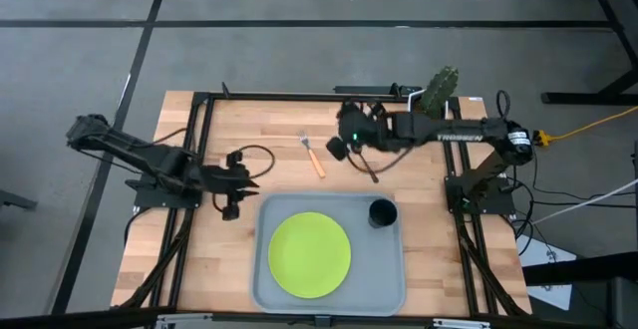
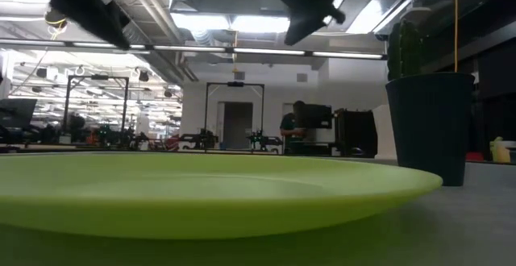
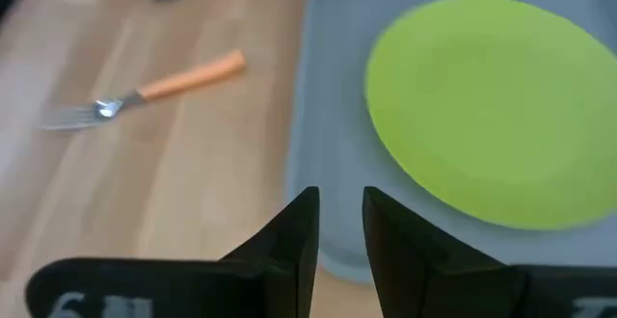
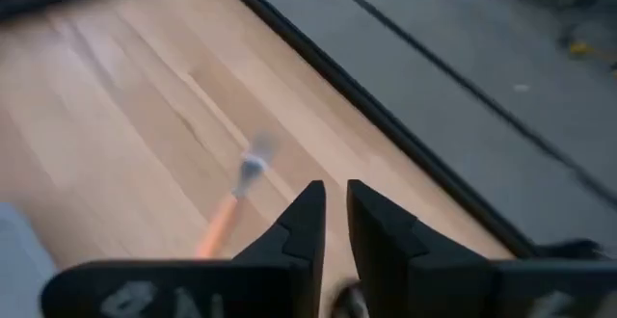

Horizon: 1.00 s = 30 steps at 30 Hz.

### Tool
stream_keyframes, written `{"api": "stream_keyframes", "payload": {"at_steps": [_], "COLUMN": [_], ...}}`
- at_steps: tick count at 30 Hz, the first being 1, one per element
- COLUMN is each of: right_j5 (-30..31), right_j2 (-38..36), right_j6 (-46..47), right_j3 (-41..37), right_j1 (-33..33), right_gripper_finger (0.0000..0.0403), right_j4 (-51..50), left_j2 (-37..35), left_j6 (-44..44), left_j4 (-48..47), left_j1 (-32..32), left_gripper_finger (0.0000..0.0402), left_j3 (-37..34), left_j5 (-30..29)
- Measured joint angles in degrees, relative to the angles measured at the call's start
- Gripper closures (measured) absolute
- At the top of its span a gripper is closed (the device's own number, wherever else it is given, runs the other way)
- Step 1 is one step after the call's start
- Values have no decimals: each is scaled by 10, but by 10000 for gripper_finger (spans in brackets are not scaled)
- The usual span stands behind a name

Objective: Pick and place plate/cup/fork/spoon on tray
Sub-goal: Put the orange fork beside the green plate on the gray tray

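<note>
High view: we've got the plate (image 1: 310,254) and the cup (image 1: 382,213) sitting on the tray (image 1: 261,290) already, so it's cutlery time.
Fork: the fork (image 1: 314,156) lies on the bare table (image 1: 229,130), apart from the tray's far edge.
Spoon: the spoon (image 1: 366,164) lies just beside it, partly under the right arm.
Right gripper: the right gripper (image 1: 338,149) hovers high up to the right of the fork, fingers nearly closed, nothing held.
Left gripper: the left gripper (image 1: 247,180) waits by the tray's left corner, narrow gap, empty.
How we'd do it: open wider first, come straight down across the orange handle, pinch mid-handle, don't nudge the spoon.
</note>
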Motion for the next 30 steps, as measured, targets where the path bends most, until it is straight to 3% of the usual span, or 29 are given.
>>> {"api": "stream_keyframes", "payload": {"at_steps": [8,10,18,25,30], "right_j5": [-199,-217,-221,-281,-298], "right_j2": [72,104,239,338,364], "right_j6": [-79,-90,-70,-25,-7], "right_j3": [2,15,159,302,319], "right_j1": [-46,-49,-79,-131,-146], "right_gripper_finger": [350,350,350,350,350], "right_j4": [237,254,138,-54,-65], "left_j2": [-188,-235,-354,-382,-386], "left_j6": [-15,-15,-1,12,28], "left_j4": [136,175,209,229,336], "left_j1": [-28,-32,-36,-36,-33], "left_gripper_finger": [325,325,325,325,325], "left_j3": [-164,-199,-253,-297,-363], "left_j5": [26,26,24,-2,3]}}
